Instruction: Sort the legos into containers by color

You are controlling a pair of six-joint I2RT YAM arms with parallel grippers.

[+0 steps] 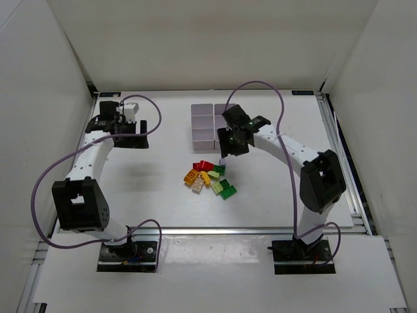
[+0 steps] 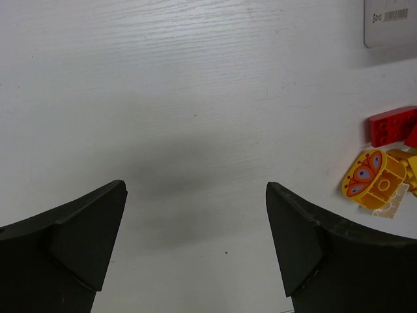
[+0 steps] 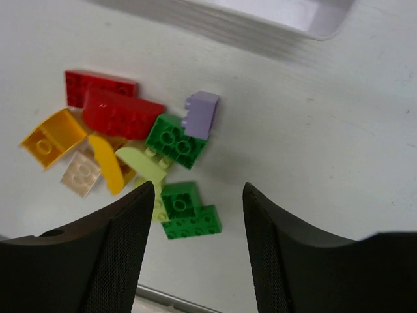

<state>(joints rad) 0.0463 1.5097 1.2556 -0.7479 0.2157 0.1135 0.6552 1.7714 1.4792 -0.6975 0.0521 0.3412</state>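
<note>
White tabletop [image 1: 163, 195] is being occupied near its middle by the legos [image 1: 210, 177], which are lying in one loose heap just in front of the containers [image 1: 203, 122]. The containers are being shown by the top camera as a joined block of pale square bins, and the right side of the block is being partly hidden by the right arm [image 1: 287, 151].

The right gripper [image 1: 227, 150] is being held above the table between the block and the heap. In its wrist view the right gripper [image 3: 199, 189] is being seen with its jaws apart, clamped on no brick. Beyond its fingers the heap is being framed. Two red bricks [image 3: 124, 112] are lying at the far side, and a purple brick [image 3: 201, 114] is touching a green brick [image 3: 172, 140]. A lime piece [image 3: 142, 162] is lying just beside that green brick, with an orange brick [image 3: 52, 135] and a cream brick [image 3: 81, 173] at the left. Two more green bricks [image 3: 189, 212] are lying nearest the fingers.

The left gripper [image 1: 122, 112] is being held well apart from the heap, at the far left of the table. In its wrist view the left gripper [image 2: 195, 189] is being shown with its jaws wide apart over bare table. At the right edge of that view a printed orange piece [image 2: 373, 179] and a red block [image 2: 392, 125] are being caught.
</note>
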